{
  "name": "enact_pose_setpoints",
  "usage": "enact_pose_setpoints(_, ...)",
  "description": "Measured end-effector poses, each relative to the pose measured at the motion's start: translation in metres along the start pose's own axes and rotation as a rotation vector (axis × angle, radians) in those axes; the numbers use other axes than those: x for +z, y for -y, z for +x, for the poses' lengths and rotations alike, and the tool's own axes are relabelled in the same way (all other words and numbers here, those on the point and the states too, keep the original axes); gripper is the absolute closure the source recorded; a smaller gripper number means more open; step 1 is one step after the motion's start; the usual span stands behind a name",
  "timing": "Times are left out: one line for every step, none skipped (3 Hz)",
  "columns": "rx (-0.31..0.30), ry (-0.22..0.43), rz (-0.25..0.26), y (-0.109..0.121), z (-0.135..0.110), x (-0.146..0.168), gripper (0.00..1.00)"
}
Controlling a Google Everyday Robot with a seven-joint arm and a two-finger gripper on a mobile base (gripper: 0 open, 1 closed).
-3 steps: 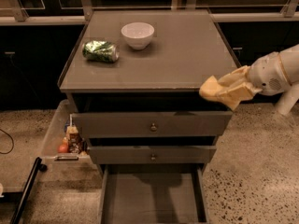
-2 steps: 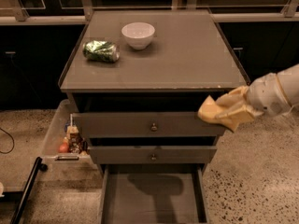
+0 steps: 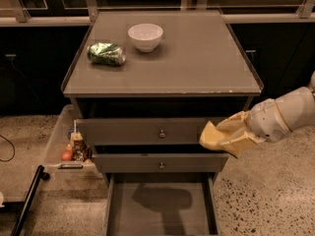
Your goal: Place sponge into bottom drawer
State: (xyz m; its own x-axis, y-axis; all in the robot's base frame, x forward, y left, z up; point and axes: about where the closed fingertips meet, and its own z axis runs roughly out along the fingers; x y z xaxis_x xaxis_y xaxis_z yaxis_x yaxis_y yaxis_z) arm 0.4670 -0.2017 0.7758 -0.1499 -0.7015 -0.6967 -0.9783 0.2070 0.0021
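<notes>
The sponge is a pale-yellow block held in my gripper, which reaches in from the right on a white arm. The gripper is shut on the sponge and holds it in the air in front of the right end of the two upper drawers. The bottom drawer is pulled out below and to the left of the gripper. Its flat grey floor is bare, with the arm's shadow on it. The sponge hangs above the drawer's right wall.
A white bowl and a green can sit on the cabinet top. A clear bin with small items stands left of the cabinet. A black pole lies on the floor at lower left.
The gripper has carried the sponge downward and slightly left, from the level of the cabinet top's edge to in front of the upper drawers.
</notes>
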Motion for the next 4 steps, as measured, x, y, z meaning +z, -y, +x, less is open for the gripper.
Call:
enact_pose_setpoints(0.025,0.018,-0.019,-0.01,0.034,0.038,1.0)
enact_pose_setpoints(0.019,0.037,-0.04,-0.022,0.084,0.096,1.0)
enact_pose_setpoints(0.016,0.068,-0.048,-0.023,0.127,0.135,1.0)
enact_pose_setpoints(0.011,0.111,-0.069,0.003,0.174,0.185,1.0)
